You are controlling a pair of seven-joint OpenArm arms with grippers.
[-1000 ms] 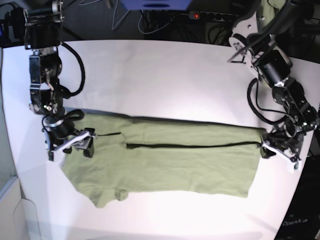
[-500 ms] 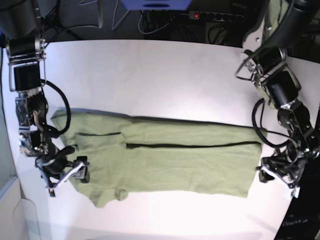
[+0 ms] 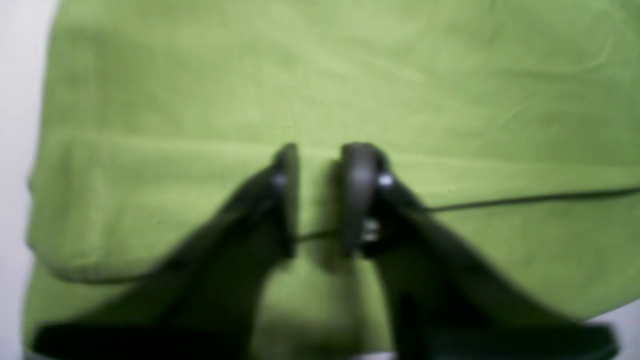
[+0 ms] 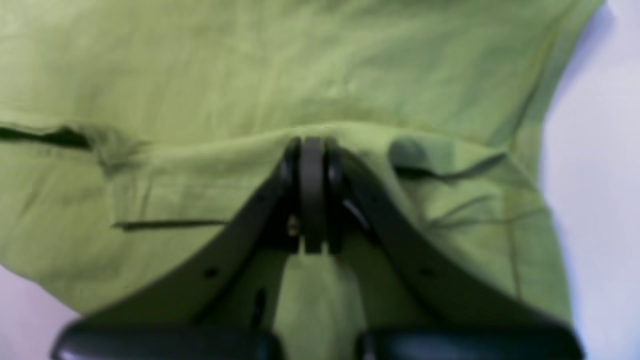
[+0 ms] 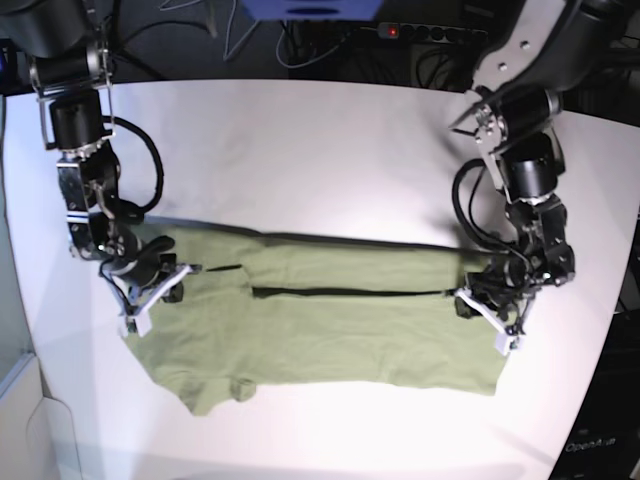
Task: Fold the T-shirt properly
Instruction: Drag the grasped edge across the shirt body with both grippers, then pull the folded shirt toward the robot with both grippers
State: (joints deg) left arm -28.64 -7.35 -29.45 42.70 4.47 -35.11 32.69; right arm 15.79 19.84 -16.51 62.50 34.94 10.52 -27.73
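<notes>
The olive-green T-shirt (image 5: 330,340) lies flat on the white table (image 5: 300,150), folded lengthwise, with a dark fold line running across its middle. My right gripper (image 5: 165,280) is at the sleeve end on the left of the base view. In the right wrist view its fingers (image 4: 312,142) are closed together on a raised ridge of the T-shirt (image 4: 250,75). My left gripper (image 5: 478,300) is over the hem end. In the left wrist view it (image 3: 320,165) stands narrowly open, straddling the fold line on the T-shirt (image 3: 350,75).
Bare white table lies behind and in front of the shirt. Cables and a power strip (image 5: 420,35) lie beyond the table's back edge. The left arm's links (image 5: 525,170) rise over the right side. The right arm's links (image 5: 85,190) rise over the left side.
Both grippers swung out toward the front corners and came back to the fold line. The left gripper now sits further in over the hem end. The sleeve end has not shifted.
</notes>
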